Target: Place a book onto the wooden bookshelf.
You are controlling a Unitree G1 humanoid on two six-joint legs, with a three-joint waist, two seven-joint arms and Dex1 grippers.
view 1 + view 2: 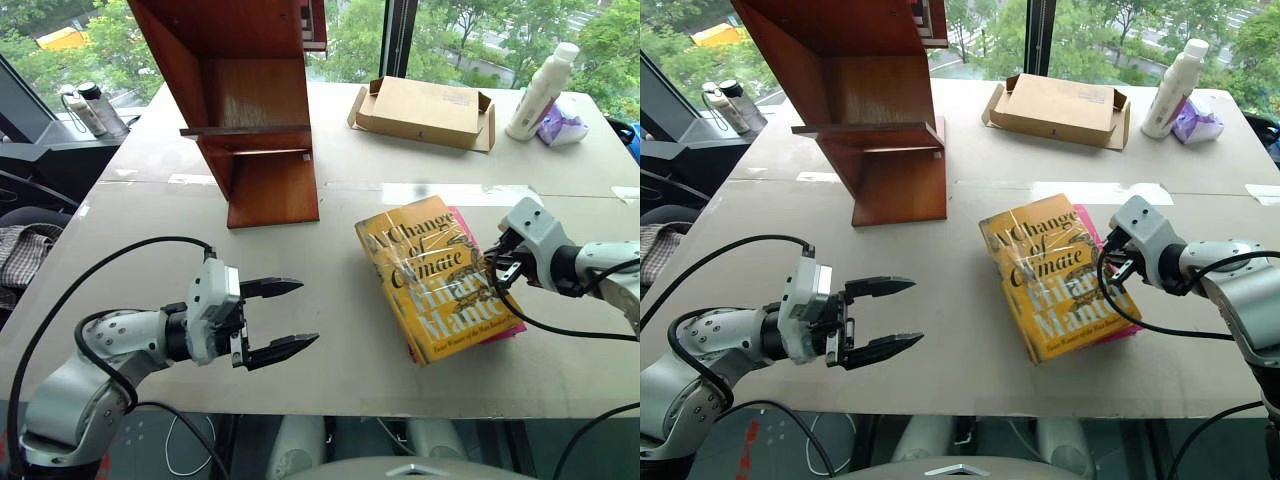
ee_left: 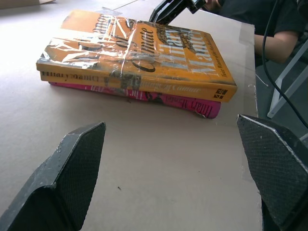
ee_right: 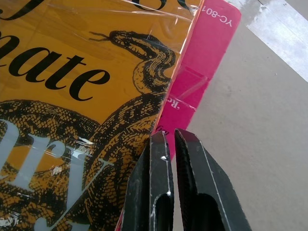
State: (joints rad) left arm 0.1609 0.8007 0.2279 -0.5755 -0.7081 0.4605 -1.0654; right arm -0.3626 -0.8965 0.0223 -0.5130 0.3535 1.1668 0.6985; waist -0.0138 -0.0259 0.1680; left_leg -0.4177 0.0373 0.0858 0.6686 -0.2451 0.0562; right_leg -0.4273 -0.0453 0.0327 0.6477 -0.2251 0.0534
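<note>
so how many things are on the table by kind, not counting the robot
books: 2, yellow book on pink book
bookshelf: 1
cardboard box: 1
white bottle: 1
purple-and-white pack: 1
total: 6

glossy film-wrapped yellow book (image 1: 432,275), smooth reddish wood bookshelf (image 1: 240,100), matt beige worktop (image 1: 330,330), tan cardboard box (image 1: 425,110), white plastic bottle (image 1: 541,90)
</note>
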